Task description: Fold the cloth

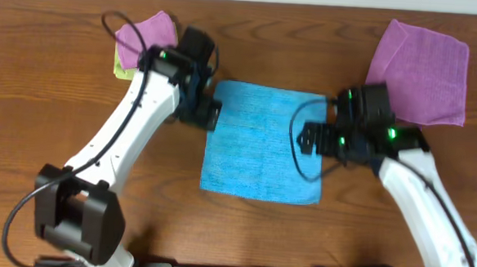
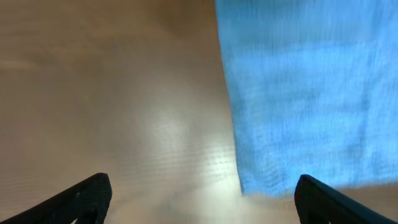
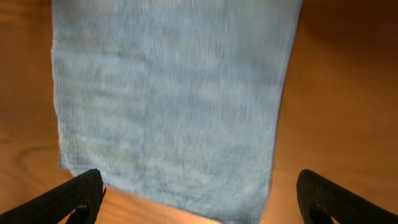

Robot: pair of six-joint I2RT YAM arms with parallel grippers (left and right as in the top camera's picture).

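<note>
The bright sky-blue, ribbed microfibre cloth lies spread flat as a rough square on the middle of the brown wood-grain table, with a faint line running down its centre in the overhead view and its lower edge slanting slightly. The left gripper sits at the cloth's upper left edge, its black fingers spread wide apart at the bottom corners of the left wrist view. There is only bare wood and one corner of the blue cloth between them, and nothing is in its grasp. The right gripper is over the cloth's right edge. Its black fingertips likewise stand far apart, the near hem of the cloth lies between and just ahead of them, and it holds nothing. A larger purple microfibre cloth lies flat at the far right of the table, well apart from the blue one. At the far left, a small folded purple cloth rests on a lime-green cloth, partly hidden by the left arm.
</note>
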